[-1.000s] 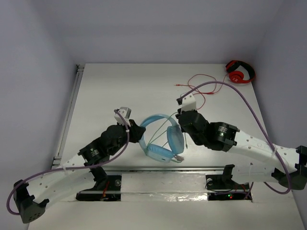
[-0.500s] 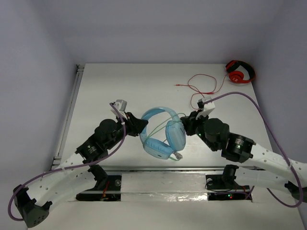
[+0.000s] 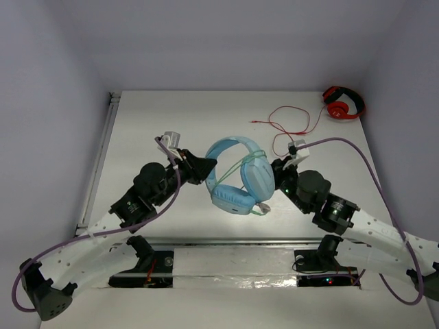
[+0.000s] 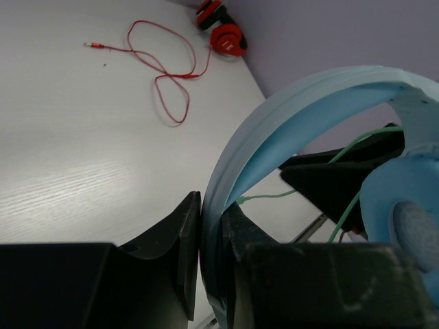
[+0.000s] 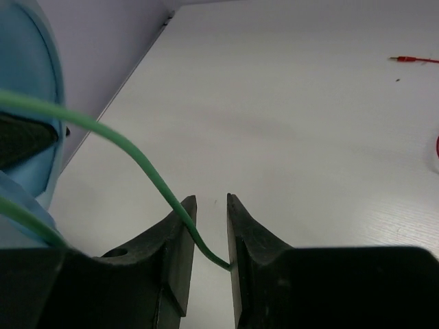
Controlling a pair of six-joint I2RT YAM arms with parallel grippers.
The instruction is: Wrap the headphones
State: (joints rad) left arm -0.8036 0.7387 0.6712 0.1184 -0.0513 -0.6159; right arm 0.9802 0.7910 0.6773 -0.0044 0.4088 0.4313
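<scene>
your left pincer (image 4: 211,226): clamped on the headband of the blue headphones (image 3: 236,175), mid-surface (image 3: 171,116) between both pincers. your right pincer (image 5: 209,212): narrow, green cable (image 5: 137,154) passing between its fingers. far right corner: red headphones (image 3: 343,104).

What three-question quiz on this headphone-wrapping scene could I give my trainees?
1. True or false: the left claw grips the headband of the blue headphones.
2. Which cable runs between the fingers of the right claw: A red, B green, C purple?
3. Where on the table do the red headphones lie in the top view?

Key:
1. True.
2. B, the green cable.
3. In the far right corner.
</scene>
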